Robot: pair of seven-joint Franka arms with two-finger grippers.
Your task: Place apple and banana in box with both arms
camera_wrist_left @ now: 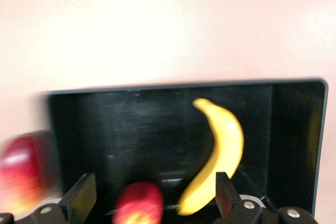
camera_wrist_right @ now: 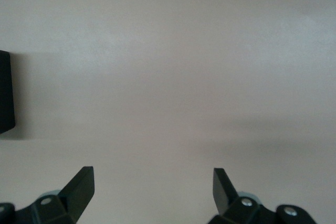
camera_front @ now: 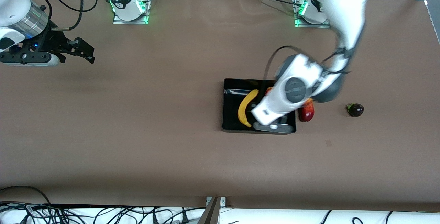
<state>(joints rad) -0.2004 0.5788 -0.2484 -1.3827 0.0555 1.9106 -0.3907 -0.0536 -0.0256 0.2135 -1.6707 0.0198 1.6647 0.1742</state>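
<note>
The black box [camera_front: 225, 107] sits mid-table toward the left arm's end. The yellow banana [camera_front: 244, 109] lies inside it, also seen in the left wrist view [camera_wrist_left: 223, 150]. My left gripper [camera_wrist_left: 152, 195] hangs over the box [camera_wrist_left: 184, 88], open. The small red apple [camera_wrist_left: 139, 204] shows between the spread fingers, touching neither, against the box floor. In the front view the left arm's hand [camera_front: 275, 109] covers the apple and the gripper. My right gripper [camera_front: 86, 50] is open and empty over bare table at the right arm's end, also seen in its wrist view [camera_wrist_right: 152, 187].
An elongated red-yellow fruit [camera_front: 307, 111] lies on the table just outside the box wall, toward the left arm's end; it shows blurred in the left wrist view [camera_wrist_left: 21, 169]. A small dark round fruit [camera_front: 355, 110] lies farther toward that end.
</note>
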